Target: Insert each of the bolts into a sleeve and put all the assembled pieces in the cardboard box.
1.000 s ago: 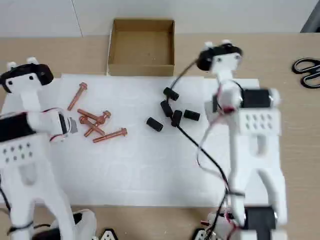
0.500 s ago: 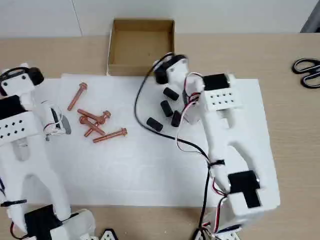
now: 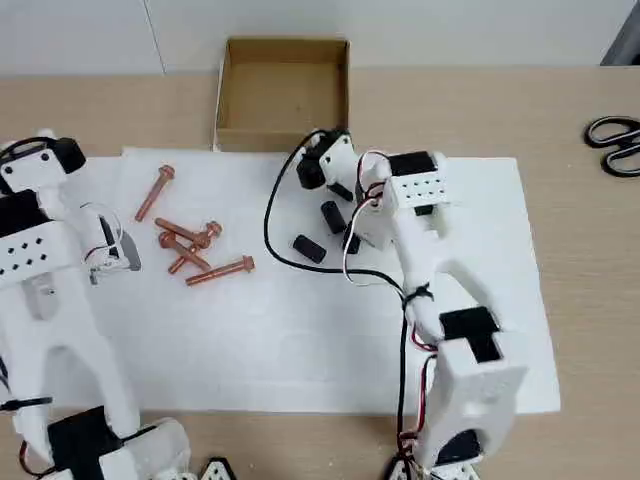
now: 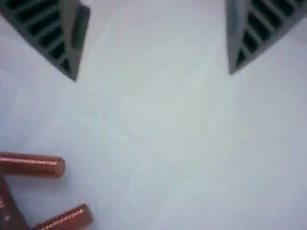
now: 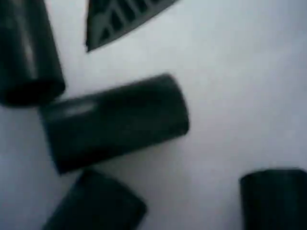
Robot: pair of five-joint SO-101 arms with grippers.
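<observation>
Wooden tabletop (image 3: pixel 580 250) carried a white foam sheet (image 3: pixel 300 340) across most of my high view. The right arm (image 3: pixel 440 290) leaned in over the sheet's middle and the left arm (image 3: pixel 45 300) stood at its left edge. The cardboard box (image 3: pixel 283 140) sat at the sheet's far edge, touching it, open side up. Black-handled scissors (image 3: pixel 615 143) lay on bare tabletop at the far right, well apart from everything else.

Five copper bolts (image 3: pixel 220 269) lay loose on the left part of the sheet, three of them crossing in a small pile, none inside a sleeve. The black sleeves (image 3: pixel 308 248) lay clustered mid-sheet, on their sides.

Left claw (image 4: pixel 151 74) was spread apart, gripping nothing, low over bare sheet just beside the bolt pile. Two threaded bolt ends (image 4: pixel 31 165) showed near it in my left wrist view.

Right claw (image 3: pixel 352 212) sat down among the sleeves. My right wrist view showed four of them, one big sleeve (image 5: pixel 115 122) lying closest. I couldn't tell whether that claw was apart or together.
</observation>
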